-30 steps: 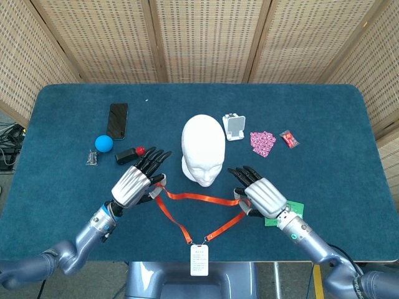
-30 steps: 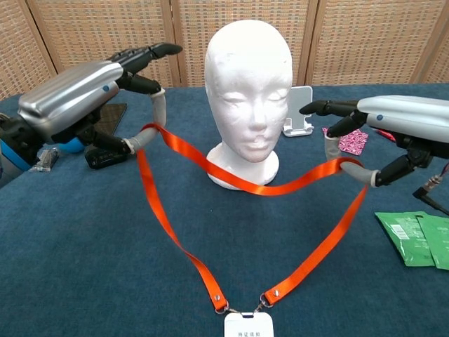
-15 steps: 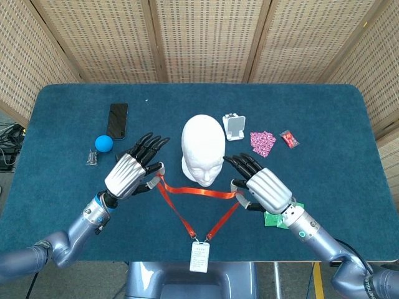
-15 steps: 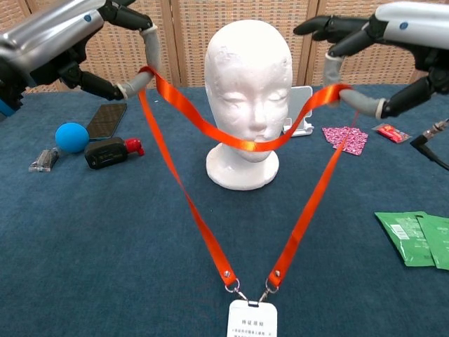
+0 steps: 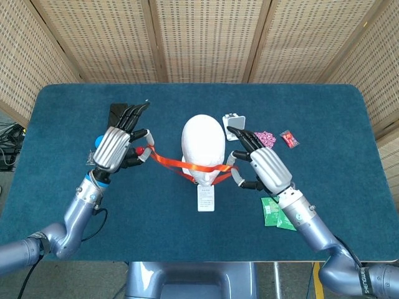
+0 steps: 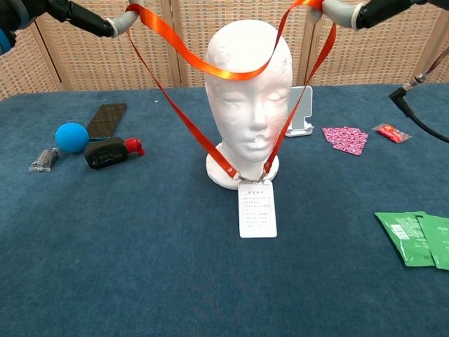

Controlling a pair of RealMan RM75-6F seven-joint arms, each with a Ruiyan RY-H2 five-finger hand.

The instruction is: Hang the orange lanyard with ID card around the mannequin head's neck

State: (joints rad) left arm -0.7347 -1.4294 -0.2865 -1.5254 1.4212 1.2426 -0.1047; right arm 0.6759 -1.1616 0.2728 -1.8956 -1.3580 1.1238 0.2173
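Fingers (image 5: 142, 133) hooking orange lanyard (image 6: 210, 69), forehead-high

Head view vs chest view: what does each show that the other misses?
Head view only: the whole left hand and right hand, each holding the orange lanyard out to one side of the mannequin head.

Chest view only: the mannequin's face, the strap sagging across its forehead, and the ID card hanging in front of the base; the hands are mostly cropped by the top edge.

Both: phone, blue ball, green packets.
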